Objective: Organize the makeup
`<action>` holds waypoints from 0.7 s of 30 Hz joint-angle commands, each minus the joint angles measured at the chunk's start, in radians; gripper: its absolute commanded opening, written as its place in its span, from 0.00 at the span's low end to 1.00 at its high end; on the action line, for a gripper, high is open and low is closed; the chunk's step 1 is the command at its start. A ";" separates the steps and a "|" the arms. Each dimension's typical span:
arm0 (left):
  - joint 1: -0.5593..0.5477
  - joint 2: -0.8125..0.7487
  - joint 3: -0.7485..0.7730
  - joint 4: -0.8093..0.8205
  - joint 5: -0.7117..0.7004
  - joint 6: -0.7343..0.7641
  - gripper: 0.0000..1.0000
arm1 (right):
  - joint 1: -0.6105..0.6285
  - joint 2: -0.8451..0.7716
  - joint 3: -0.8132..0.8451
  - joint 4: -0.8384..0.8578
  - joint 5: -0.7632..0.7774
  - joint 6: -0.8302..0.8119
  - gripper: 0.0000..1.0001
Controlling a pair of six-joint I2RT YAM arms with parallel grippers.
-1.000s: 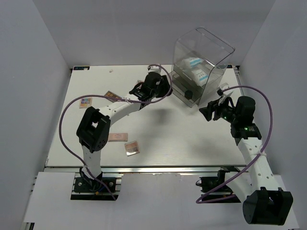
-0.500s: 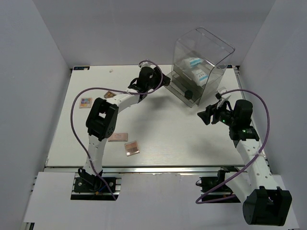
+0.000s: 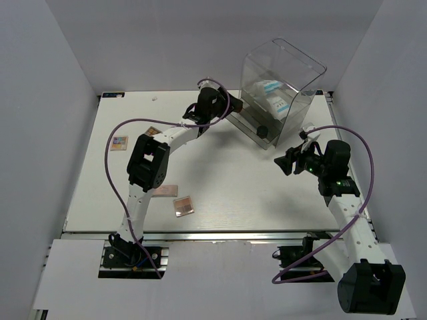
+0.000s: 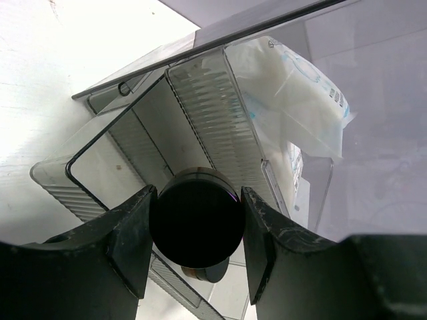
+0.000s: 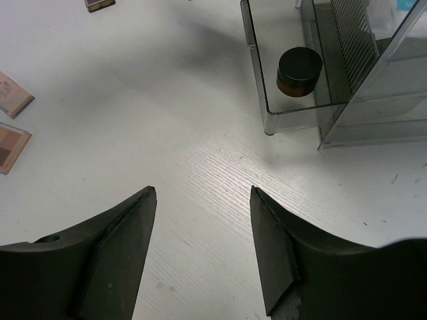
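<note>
Left gripper (image 4: 196, 203) is clamped on a small round black jar (image 4: 195, 230), one finger on each side. It holds the jar over the pulled-out bottom drawer (image 4: 67, 193) of the tall clear acrylic drawer box (image 3: 283, 73), at the box's near-left side. Can't tell if the jar touches the tray. A second round jar w/ black lid and amber body (image 5: 299, 69) sits inside that drawer, near its pulled-out end. Two white blue-printed soft pouches (image 3: 277, 101) lie in the box's upper section.

Right gripper (image 5: 200, 227) hangs spread wide w/ nothing btwn its fingers, over the white table (image 3: 227, 180) just on the near side of the box and apart from the drawer.

Rest of the makeup lies well left of the box:
- a small orange-pink square palette (image 3: 119, 142), farthest out
- a brown palette (image 3: 152, 132), partly hidden by the left arm
- a flat pink rectangular palette (image 3: 163, 191), further toward the near table edge
- a square brown palette (image 3: 183, 205) just beside that one, can't tell if touching
</note>
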 commanded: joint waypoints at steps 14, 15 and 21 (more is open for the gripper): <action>0.005 0.040 0.135 -0.014 0.003 -0.038 0.80 | -0.002 -0.005 -0.014 0.041 -0.050 0.000 0.75; 0.006 0.035 0.136 -0.011 0.001 -0.041 0.80 | -0.003 -0.005 -0.012 0.041 -0.051 -0.001 0.75; 0.009 -0.037 0.104 0.037 -0.019 -0.033 0.41 | -0.003 -0.004 0.002 0.053 -0.042 0.044 0.56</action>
